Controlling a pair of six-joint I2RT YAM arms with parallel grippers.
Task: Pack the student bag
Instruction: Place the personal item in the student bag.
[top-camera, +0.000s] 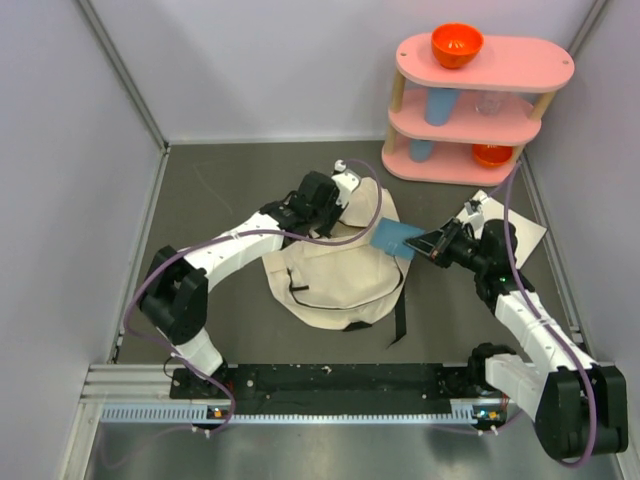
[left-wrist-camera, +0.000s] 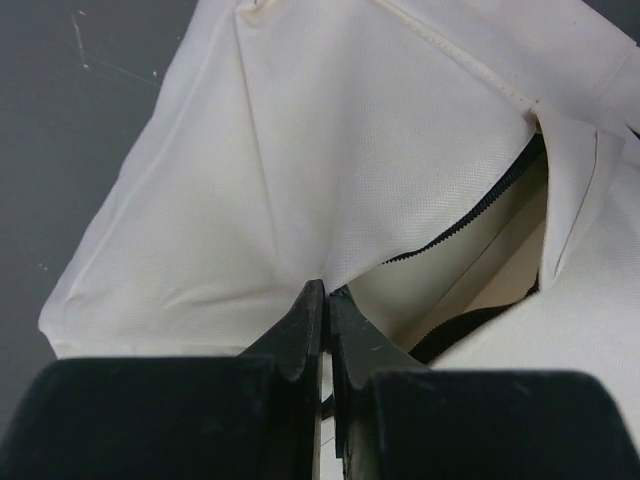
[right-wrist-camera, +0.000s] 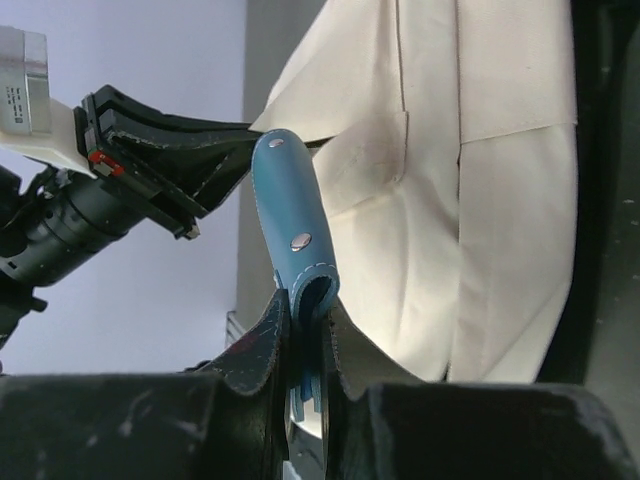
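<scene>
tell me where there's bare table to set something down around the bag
Bare table lies far left, between the left wall and the student bag, beyond the left arm. A narrow strip runs between the bag and the base rail. The right is crowded: pink shelf, white sheet, right arm holding a blue case.

Bare table (top-camera: 220, 190) left of student bag (top-camera: 330, 280), pink shelf (top-camera: 525, 62) filling far-right corner, left gripper (left-wrist-camera: 325, 300) at zipper opening (left-wrist-camera: 480, 250)
</scene>
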